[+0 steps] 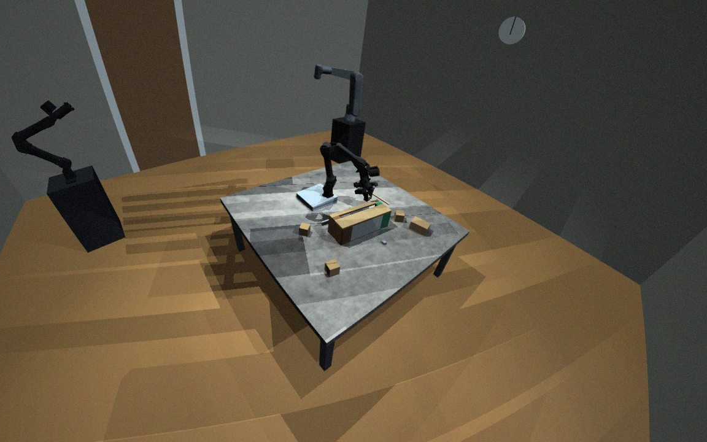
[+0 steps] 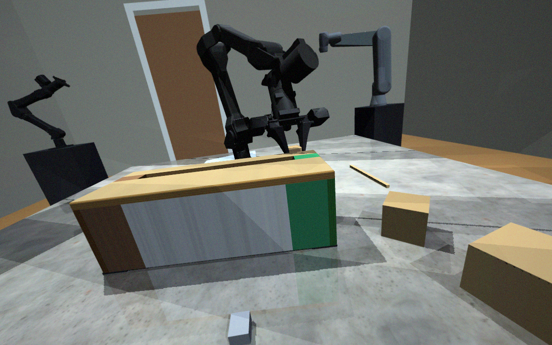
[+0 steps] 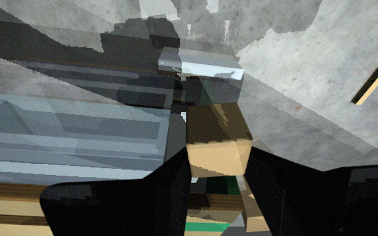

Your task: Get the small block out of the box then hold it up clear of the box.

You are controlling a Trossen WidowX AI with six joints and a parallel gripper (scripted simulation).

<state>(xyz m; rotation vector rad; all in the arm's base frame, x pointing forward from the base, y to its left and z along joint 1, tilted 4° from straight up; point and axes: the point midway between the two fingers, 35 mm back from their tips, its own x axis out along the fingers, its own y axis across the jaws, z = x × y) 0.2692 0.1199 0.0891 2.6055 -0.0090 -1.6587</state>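
My gripper (image 1: 368, 196) (image 2: 295, 150) (image 3: 213, 151) is shut on the small tan block (image 2: 295, 148) (image 3: 220, 158), which sits between the fingertips. Gripper and block are behind the box, near its green end, and off the table. In the exterior view they show just above the far edge of the box's top. The box (image 1: 364, 218) (image 2: 226, 180) (image 3: 12, 188) stands upright, with a wooden top, a slot along it, a clear front and brown and green end panels. The shelf cannot be made out. In the wrist view the box is at the lower left, close to the fingers.
A thin stick (image 1: 380, 198) (image 2: 369, 176) (image 3: 377, 77) lies beyond the green end. A wooden cube (image 1: 399, 215) (image 2: 406, 218) and a longer wooden block (image 1: 420, 225) (image 2: 526, 253) lie right of the box. A small grey block (image 1: 383, 242) (image 2: 239, 326) lies in front.
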